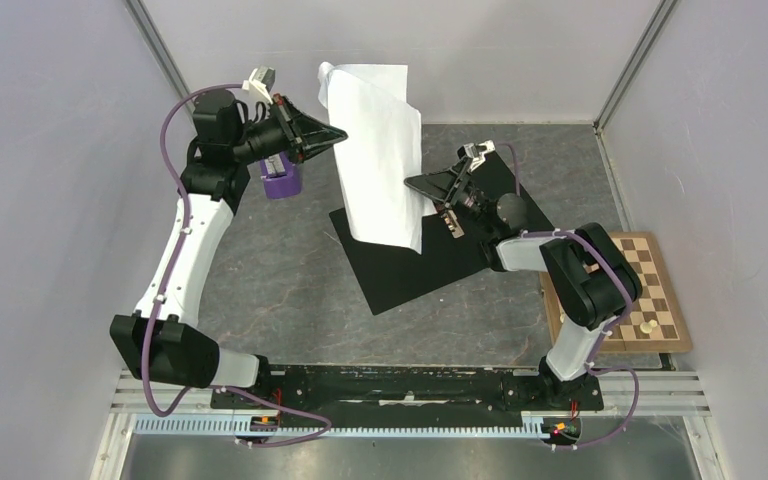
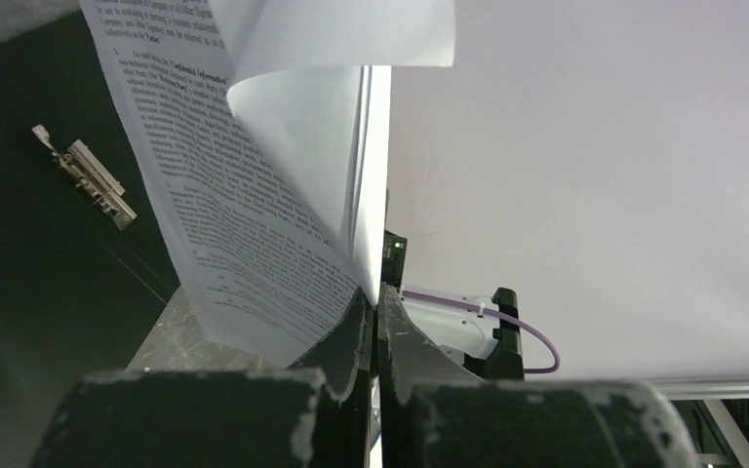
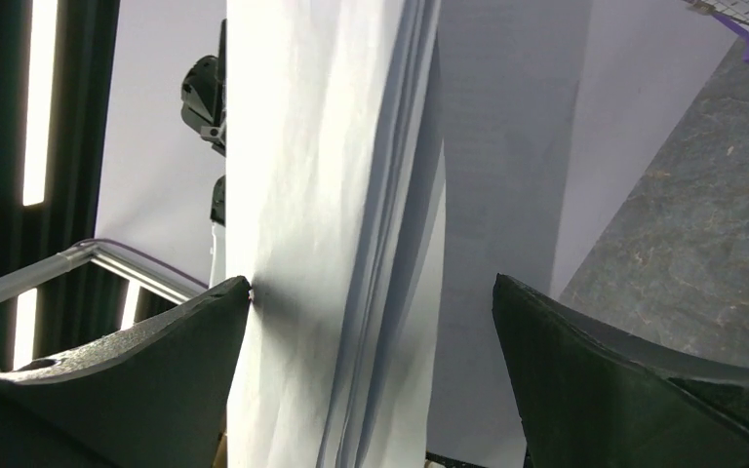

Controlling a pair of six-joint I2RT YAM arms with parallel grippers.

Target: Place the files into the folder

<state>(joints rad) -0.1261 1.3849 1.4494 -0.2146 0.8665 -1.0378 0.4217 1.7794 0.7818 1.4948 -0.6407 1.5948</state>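
The files (image 1: 380, 160) are a few white sheets held up on edge, their lower end hanging over the folder (image 1: 430, 270), which lies open with its black inside up. My left gripper (image 1: 335, 135) is shut on the sheets' upper left edge; in the left wrist view the files (image 2: 254, 224) show printed text and rise from the closed left gripper (image 2: 375, 297). The folder's metal clip (image 2: 88, 180) shows on the black surface. My right gripper (image 1: 412, 186) is open at the sheets' right edge. In the right wrist view the files (image 3: 332, 244) stand between the spread fingers of the right gripper (image 3: 371, 288), touching the left fingertip (image 3: 224, 302).
A chessboard (image 1: 650, 290) with a small pale piece (image 1: 646, 326) lies at the right, under the right arm's elbow. A purple holder (image 1: 282, 182) stands by the left gripper. Grey walls close in the left, back and right sides.
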